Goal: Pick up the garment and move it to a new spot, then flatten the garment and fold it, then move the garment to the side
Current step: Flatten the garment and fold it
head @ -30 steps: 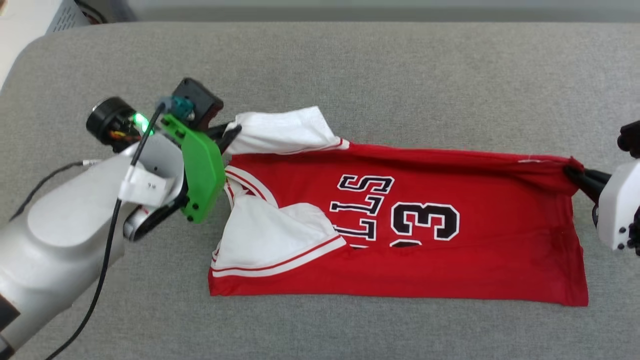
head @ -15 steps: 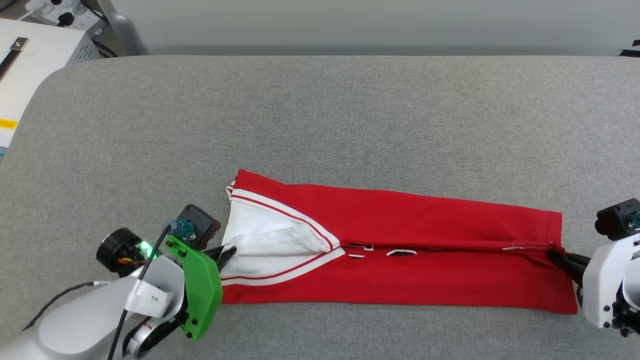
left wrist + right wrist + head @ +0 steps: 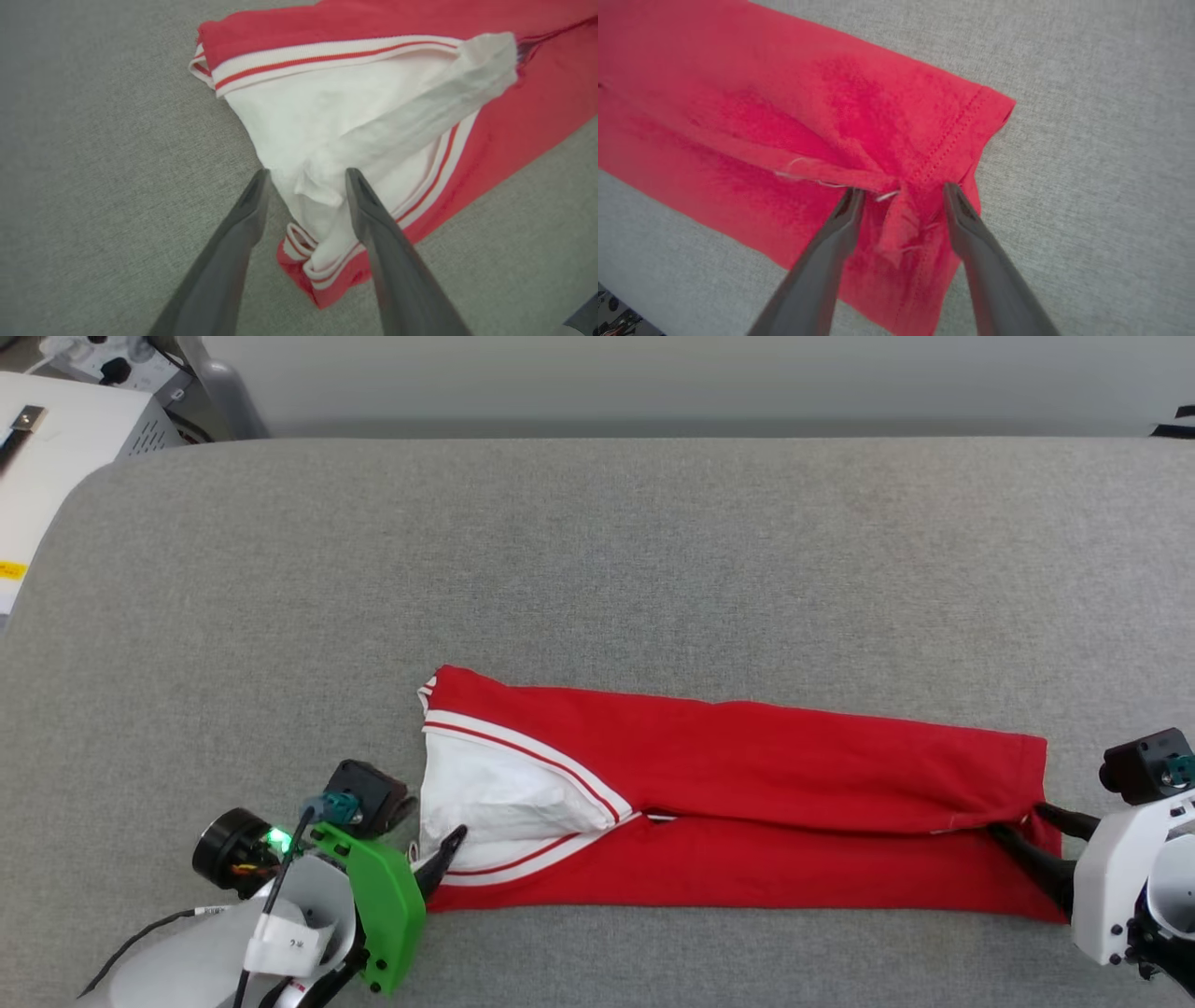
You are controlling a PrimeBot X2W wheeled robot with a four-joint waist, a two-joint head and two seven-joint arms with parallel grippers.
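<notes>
The garment (image 3: 747, 803) lies on the grey table as a long red strip folded lengthwise, a white sleeve with striped trim at its left end. My left gripper (image 3: 431, 854) is at that end, open, its fingers straddling a loose fold of the white sleeve (image 3: 373, 107). In the left wrist view the left gripper (image 3: 306, 173) has a clear gap. My right gripper (image 3: 1027, 826) is at the hem end, open. In the right wrist view the right gripper (image 3: 903, 189) straddles a bunched bit of the red hem (image 3: 784, 116). The lettering is hidden inside the fold.
The grey padded table (image 3: 597, 569) stretches wide behind the garment. White equipment boxes (image 3: 65, 439) stand off the table's back left corner. The table's left end is rounded.
The far half of the garment was brought over onto the near half, hiding the lettering, while the camera view shifted. Since half a second ago both grippers have opened and let go of the cloth.
</notes>
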